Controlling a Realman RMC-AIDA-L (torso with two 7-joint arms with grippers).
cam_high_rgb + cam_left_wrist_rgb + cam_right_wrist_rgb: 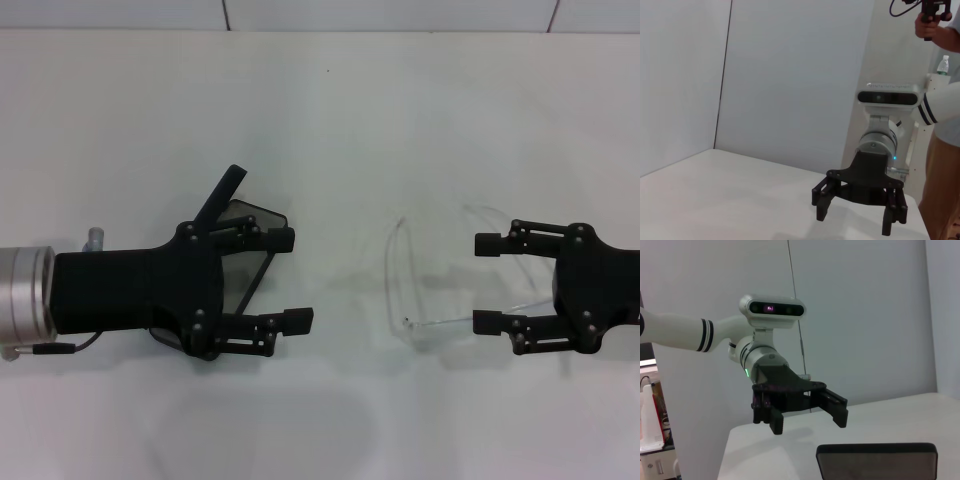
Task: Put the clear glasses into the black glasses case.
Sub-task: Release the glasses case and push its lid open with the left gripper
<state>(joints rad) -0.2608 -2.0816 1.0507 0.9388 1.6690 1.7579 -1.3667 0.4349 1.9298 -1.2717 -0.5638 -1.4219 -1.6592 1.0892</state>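
Observation:
The clear glasses [392,280] lie on the white table [330,120], right of centre, with their thin arms pointing toward the table's far edge. My right gripper is open, its fingertips above the glasses, and it does not touch them. The black glasses case [250,215] sits open at the left, mostly hidden under my left gripper [288,280], which is open and holds nothing. The right wrist view shows the case's raised lid [877,460] and the left gripper [807,423] behind it. The right gripper [855,220] appears in the left wrist view.
A bare strip of table separates the case from the glasses. White wall panels [400,12] run along the table's far edge. A person [945,100] holding a device stands beside the robot in the left wrist view.

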